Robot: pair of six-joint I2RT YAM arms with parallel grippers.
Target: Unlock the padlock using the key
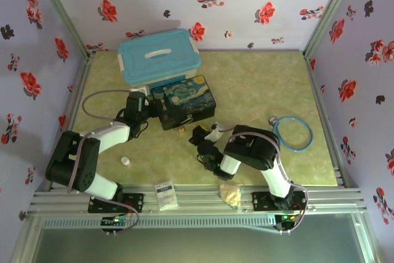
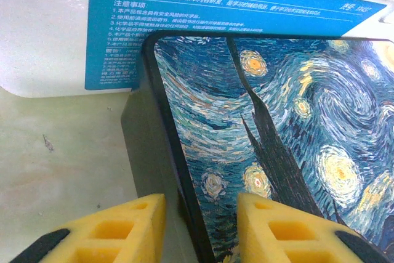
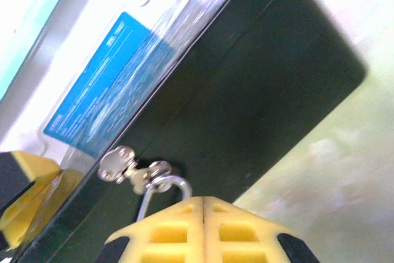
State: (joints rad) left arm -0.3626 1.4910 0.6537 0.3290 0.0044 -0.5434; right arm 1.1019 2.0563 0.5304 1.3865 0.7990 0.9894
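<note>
The padlock (image 1: 180,129) hangs at the front of the painted dark-blue box (image 1: 184,100). In the right wrist view its silver shackle (image 3: 163,183) passes through the box's clasp (image 3: 117,164), and the brass body is hidden behind my fingers. My right gripper (image 3: 203,200) is shut, fingertips pressed together just below the shackle; from above it (image 1: 193,133) sits right of the padlock. The key is hidden. My left gripper (image 2: 202,204) straddles the box's left near corner (image 2: 184,201), one finger along the side wall, the other over the lid.
A light-blue plastic case (image 1: 159,56) stands right behind the painted box. A small white cap (image 1: 125,161) lies front left, a blue ring (image 1: 292,132) at the right. A white packet (image 1: 165,194) and a yellowish lump (image 1: 231,194) rest at the near edge.
</note>
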